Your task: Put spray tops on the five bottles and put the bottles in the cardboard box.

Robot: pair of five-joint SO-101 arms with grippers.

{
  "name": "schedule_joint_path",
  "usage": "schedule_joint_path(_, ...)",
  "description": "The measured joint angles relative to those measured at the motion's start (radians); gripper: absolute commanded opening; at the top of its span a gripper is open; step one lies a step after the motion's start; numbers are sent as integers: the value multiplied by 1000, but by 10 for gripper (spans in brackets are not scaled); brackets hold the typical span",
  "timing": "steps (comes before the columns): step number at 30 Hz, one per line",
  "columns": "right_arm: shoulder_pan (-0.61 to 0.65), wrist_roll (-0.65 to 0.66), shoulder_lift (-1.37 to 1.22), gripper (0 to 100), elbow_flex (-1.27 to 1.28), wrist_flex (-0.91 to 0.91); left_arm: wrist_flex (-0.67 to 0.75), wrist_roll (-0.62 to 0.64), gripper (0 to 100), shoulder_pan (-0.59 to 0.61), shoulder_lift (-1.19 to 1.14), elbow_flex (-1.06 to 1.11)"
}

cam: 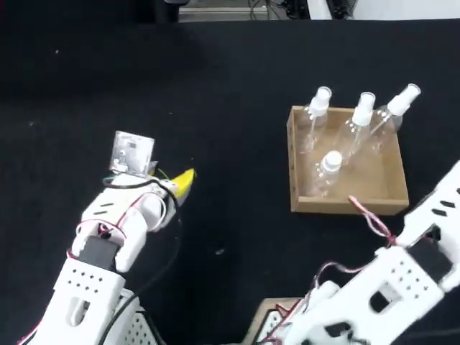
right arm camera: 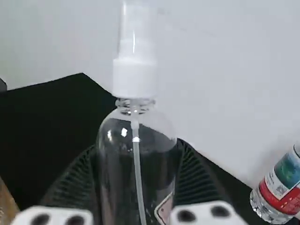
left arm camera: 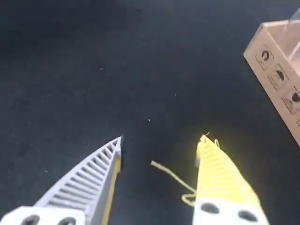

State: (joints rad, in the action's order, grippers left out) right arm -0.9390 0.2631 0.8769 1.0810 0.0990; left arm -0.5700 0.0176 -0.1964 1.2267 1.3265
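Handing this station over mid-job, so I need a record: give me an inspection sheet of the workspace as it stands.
Surface: black cloth with a few light specks.
Job's things: the cardboard box holds four bottles, all capped; a fifth bottle, with its spray top on, sits in the right claw.
Clutter: a water bottle with a red label, seen past the held one.
Grippers: left claw open and empty over bare cloth; right claw shut on the fifth bottle.
Cables: red and white wires loop loose along the arms; a yellow thread lies by the left claw's yellow finger.
Surroundings: white wall behind.
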Motion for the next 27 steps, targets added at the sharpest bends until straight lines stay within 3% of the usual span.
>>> schedule_joint_path(3,-5,-5,-137,11,77,-230,68,0,241,-6,0,58)
schedule_joint_path(7,-23,-103,-319,11,84,-457,190,0,241,-8,0,152)
schedule_joint_path(13,-37,-164,-574,11,9,-583,269,0,241,-9,0,199)
schedule_joint_path(27,-37,-170,-1145,11,-341,-973,270,0,241,-9,0,201)
